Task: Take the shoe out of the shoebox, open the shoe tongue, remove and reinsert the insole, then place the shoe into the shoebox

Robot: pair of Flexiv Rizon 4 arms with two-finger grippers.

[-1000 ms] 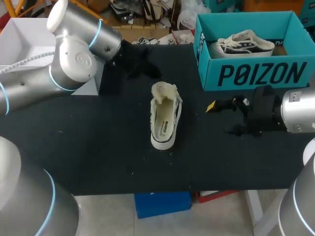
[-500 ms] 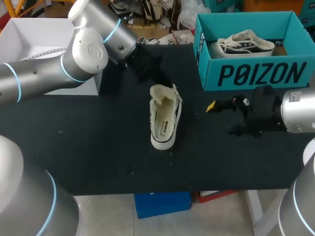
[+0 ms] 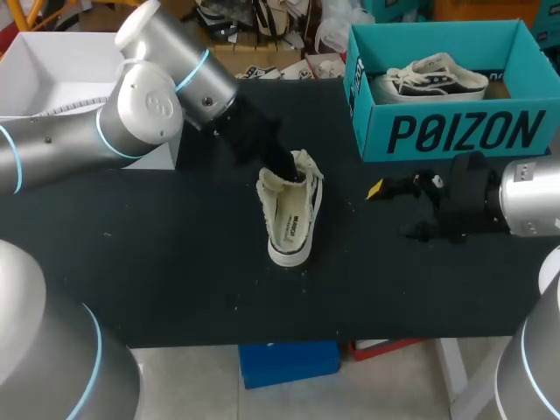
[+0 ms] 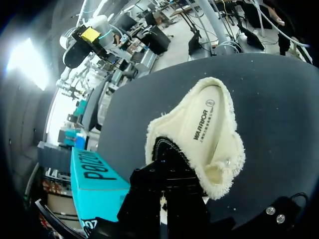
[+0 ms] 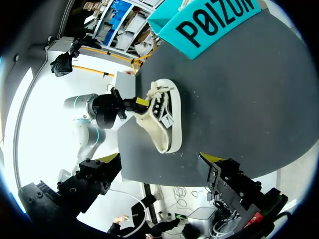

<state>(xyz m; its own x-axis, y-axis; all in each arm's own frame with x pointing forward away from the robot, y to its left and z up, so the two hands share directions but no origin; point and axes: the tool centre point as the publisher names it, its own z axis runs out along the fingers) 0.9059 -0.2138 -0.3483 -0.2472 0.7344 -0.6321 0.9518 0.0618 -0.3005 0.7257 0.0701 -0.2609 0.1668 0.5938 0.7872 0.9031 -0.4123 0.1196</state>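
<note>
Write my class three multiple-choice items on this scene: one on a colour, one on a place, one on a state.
1. The shoebox is: A teal, B red, C yellow.
2. The cream shoe is: A in the shoebox, B on the black table, C on the floor.
3. The right tool is: A shut on the shoe, B shut on the shoebox, C open and empty.
Key: 1 A, its walls are teal; 2 B, it rests mid-table; 3 C, its fingers stand apart around nothing.

Large dark lettering on teal shoebox [image 3: 455, 131] side wall; small dark print line on insole [image 4: 204, 122].
</note>
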